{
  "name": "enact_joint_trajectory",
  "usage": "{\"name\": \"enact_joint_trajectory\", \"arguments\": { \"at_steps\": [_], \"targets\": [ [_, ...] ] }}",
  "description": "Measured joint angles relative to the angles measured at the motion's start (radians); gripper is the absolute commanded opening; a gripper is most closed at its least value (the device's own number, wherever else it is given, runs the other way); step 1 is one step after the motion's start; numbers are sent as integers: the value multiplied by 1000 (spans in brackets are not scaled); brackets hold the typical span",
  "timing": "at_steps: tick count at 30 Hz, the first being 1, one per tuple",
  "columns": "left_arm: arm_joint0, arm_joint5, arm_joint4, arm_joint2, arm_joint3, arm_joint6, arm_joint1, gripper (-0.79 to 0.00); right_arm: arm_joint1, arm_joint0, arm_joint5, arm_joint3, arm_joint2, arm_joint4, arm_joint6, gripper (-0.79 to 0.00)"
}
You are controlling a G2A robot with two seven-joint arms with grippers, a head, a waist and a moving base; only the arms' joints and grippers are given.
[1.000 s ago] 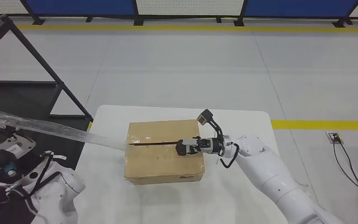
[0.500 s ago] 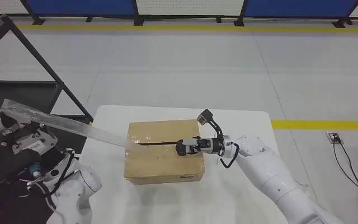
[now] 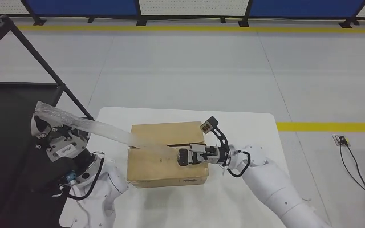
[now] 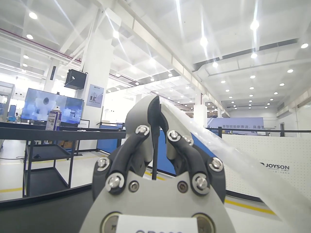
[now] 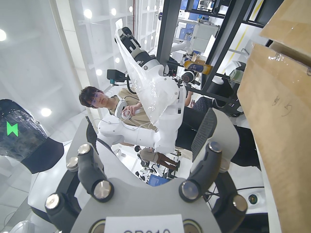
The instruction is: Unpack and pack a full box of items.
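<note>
Hazily, tape (image 3: 108, 132) in the left claw (image 4: 157, 107) fades over the box (image 3: 165, 171).

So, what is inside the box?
Nothing of the contents can be seen: the flaps of the box cover them. On top, clear tape runs up to the shut left end effector, and the open right end effector is there too.

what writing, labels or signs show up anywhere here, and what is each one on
cardboard box, side: handwritten scrawl, not legible
left sticker on the left end effector: cut off at the picture's edge
right sticker on the right end effector: cut off likewise
white partition: printed brand word with a logo, left unquoted
blue banner: characters too small to read
</note>
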Motion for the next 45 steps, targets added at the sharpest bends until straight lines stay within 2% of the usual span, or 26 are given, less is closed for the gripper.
{"name": "enact_joint_trajectory", "arguments": {
  "at_steps": [1,2,3,7,8,13,24,28,31,37,45],
  "targets": [
    [-1,-2,0,2,4,4,-1,-785,-1,-1,0,0,2,-3,0,-43],
    [-2,-6,0,3,9,9,-3,-785,-1,-1,-2,1,6,-12,-3,-203],
    [-2,-8,0,4,11,11,-4,-785,-1,1,-7,4,9,-25,-9,-409],
    [-2,-16,3,0,18,18,-9,-785,-1,-2,-13,1,23,-55,-24,-665],
    [-3,-17,4,-2,20,18,-10,-785,0,-4,-13,-1,29,-58,-22,-693],
    [-6,-25,8,-6,25,15,-15,-785,0,-8,-6,-10,44,-79,-20,-730],
    [-14,-33,14,-12,35,23,-28,-785,-7,-5,32,-19,60,-116,-12,-693],
    [-16,-36,17,-14,37,25,-32,-785,-10,-3,37,-16,64,-123,-8,-785],
    [-16,-37,20,-16,40,25,-35,-785,-11,1,27,-9,70,-142,-16,-785],
    [-9,-36,45,-21,53,21,-40,-785,-2,19,-11,-23,81,-321,-108,-785],
    [-2,-25,156,-33,115,25,-41,-785,25,10,31,-85,132,-500,-217,-785]
  ]
}}
